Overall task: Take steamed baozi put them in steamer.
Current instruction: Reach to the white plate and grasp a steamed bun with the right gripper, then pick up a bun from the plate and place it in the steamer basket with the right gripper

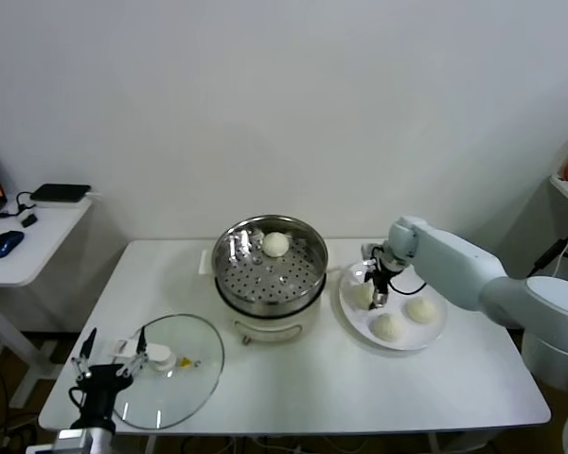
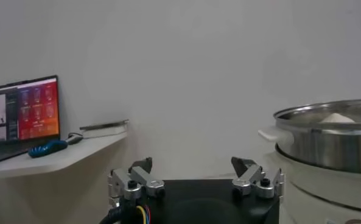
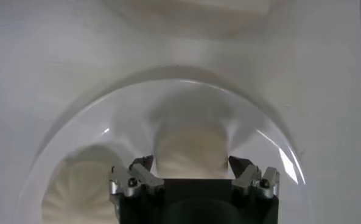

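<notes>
Currently: three steamed baozi [image 1: 388, 326] on plate [image 1: 434, 341], right of steamer [image 1: 270, 274]; one inside. Right gripper [image 3: 192, 163] straddles the left bun, jaws wide, no grip visible. Likely soft, light, dentable; pinch sides gently. Left gripper [image 2: 195, 175] open, parked near-left.

The steamer [image 1: 270, 274] stands open on top, one baozi [image 1: 275, 244] at its far side — the rest of the tray is free. Its glass lid [image 1: 170, 369] lies near the left gripper [image 1: 99, 357]. The plate [image 1: 426, 333] sits just beside the steamer — the surface's front right part is bare.
</notes>
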`<state>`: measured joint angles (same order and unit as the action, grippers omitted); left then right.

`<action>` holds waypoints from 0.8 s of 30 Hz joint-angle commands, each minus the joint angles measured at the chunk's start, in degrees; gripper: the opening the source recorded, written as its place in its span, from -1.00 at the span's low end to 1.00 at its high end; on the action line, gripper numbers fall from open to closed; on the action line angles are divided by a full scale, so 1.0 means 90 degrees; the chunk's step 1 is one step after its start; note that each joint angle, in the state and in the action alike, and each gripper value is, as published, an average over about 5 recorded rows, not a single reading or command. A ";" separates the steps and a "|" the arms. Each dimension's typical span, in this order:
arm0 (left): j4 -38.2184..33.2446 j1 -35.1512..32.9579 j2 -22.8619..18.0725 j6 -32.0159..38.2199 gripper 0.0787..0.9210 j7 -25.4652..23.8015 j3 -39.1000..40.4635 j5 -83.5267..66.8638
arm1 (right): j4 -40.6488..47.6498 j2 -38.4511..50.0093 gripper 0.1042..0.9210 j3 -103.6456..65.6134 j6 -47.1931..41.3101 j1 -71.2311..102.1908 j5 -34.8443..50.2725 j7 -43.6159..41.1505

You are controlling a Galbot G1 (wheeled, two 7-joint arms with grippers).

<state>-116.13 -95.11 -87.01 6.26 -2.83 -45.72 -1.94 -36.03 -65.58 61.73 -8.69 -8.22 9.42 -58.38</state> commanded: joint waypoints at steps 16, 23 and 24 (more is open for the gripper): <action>0.0012 -0.0004 0.0002 0.0020 0.77 0.0013 -0.0016 -0.0004 | -0.0319 0.0179 0.40 0.0046 -0.0047 -0.0257 0.0182 -0.0078; -0.0031 -0.0073 0.0018 0.0049 0.77 0.0020 -0.0082 -0.0043 | -0.0821 0.0410 0.40 0.0270 -0.0058 -0.0920 0.0563 -0.0119; -0.0030 -0.0083 0.0018 0.0055 0.77 0.0022 -0.0090 -0.0046 | -0.0881 0.0431 0.40 0.0325 -0.0056 -0.1062 0.0655 -0.0135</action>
<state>-116.30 -95.68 -86.91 6.71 -2.66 -46.45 -2.29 -40.84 -62.75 63.47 -9.10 -13.16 12.73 -59.46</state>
